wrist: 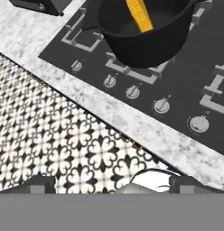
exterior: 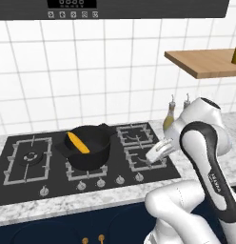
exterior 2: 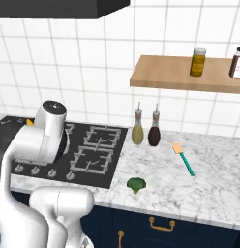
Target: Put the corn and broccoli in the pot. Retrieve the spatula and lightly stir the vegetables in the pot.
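Corn lies inside the pot, which sits on the front middle burner of the black hob. The left base view shows the cob slanting, its upper end toward the pot's back-left rim and its lower end toward the front right. The hand view looks down on the same pot from the front edge of the table, with the cob a yellow-orange strip across the dark interior, the row of knobs below it and a patterned floor past the table's edge.

The right base view gives what the other two lack: the broccoli on the marble table to the right of the hob, near the front edge, and the spatula well apart from it, farther right. The spatula's long axis runs diagonally, its yellowish blade pointing back and left toward the two bottles, its teal handle toward the front right. A wooden shelf above carries two jars.

The hand hovers over the right front burner in the left base view, beside the pot, its fingers spread wide and gripping nothing.
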Available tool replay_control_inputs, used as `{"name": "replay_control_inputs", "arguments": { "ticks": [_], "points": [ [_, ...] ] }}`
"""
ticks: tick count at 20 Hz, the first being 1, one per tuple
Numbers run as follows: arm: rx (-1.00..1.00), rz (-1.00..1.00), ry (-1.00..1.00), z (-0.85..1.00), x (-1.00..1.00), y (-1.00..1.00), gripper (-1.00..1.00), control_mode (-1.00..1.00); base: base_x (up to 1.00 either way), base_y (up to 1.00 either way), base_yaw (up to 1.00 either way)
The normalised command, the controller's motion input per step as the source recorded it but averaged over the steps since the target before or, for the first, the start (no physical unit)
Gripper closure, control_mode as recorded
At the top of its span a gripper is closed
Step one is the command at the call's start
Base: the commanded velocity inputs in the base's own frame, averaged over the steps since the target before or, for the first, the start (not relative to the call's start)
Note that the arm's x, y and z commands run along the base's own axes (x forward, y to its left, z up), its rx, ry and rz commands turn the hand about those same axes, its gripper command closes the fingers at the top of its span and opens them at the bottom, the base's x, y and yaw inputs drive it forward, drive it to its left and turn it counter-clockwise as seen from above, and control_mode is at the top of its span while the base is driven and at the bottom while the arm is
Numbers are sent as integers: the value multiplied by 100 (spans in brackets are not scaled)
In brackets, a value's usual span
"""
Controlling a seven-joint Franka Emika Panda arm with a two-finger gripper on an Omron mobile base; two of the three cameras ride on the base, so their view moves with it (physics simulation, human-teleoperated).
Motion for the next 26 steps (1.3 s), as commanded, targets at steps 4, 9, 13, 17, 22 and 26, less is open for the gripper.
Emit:
{"name": "replay_control_inputs", "arguments": {
  "ticks": [4, 9, 13, 17, 22, 26],
  "points": [
    [0, -19, 0, 27, -80, -100, -100, -100, 0, 0, 0],
    [-12, -6, 2, 41, -33, -100, -100, -100, 0, 0, 0],
    [8, -41, 23, 33, -22, -100, -100, -100, 0, 0, 0],
    [20, -46, 21, 4, -18, -100, -100, -100, 0, 0, 0],
    [35, -35, 13, -11, -26, -82, -100, -100, 0, 0, 0],
    [30, -37, -1, -40, 10, -36, -100, -100, 0, 0, 0]
  ]
}}
